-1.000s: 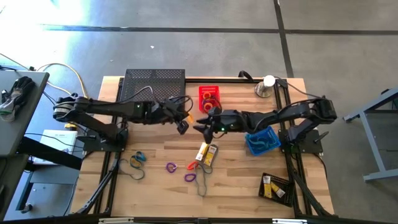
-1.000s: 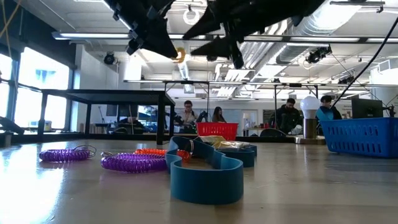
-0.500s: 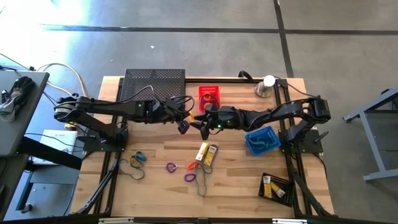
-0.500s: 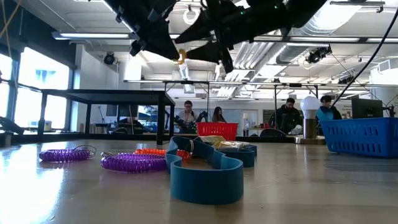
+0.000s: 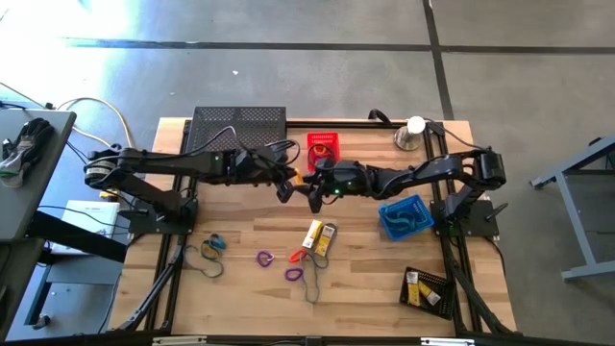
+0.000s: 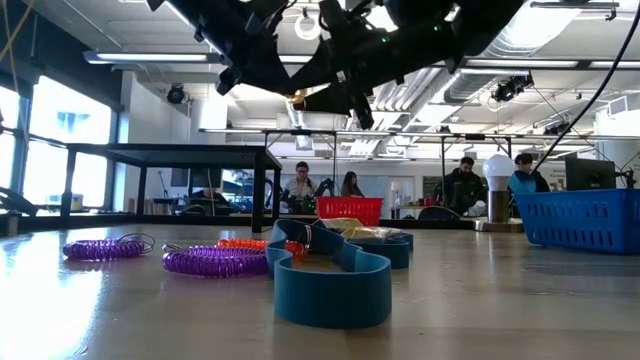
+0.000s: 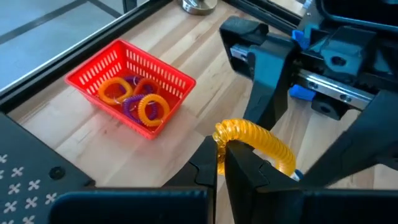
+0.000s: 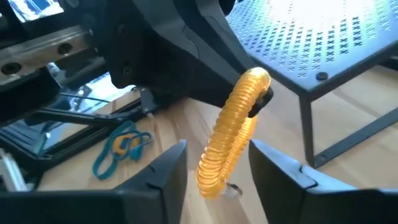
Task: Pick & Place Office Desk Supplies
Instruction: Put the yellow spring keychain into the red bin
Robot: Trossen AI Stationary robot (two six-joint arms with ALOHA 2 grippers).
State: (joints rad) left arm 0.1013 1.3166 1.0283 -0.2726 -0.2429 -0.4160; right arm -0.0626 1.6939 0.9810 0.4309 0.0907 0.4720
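Mid-air handover over the middle of the tabletop [image 5: 240,288]: the left pincer [image 7: 221,163] is clamped on a yellow coil [image 7: 256,140], holding it up well above the wood, just short of the red basket [image 7: 127,84] where more coils already lie. The right pincer [image 8: 217,163] meets it head-on, its fingers [image 8: 166,169] apart and straddling the coil, one on each side, not yet pinching it as far as I can see. So the step in hand looks like the pass from left to right. Next, I'd say, the right fingers need to close squarely on the coil before the left lets go, then carry it to a bin, likely that red basket.
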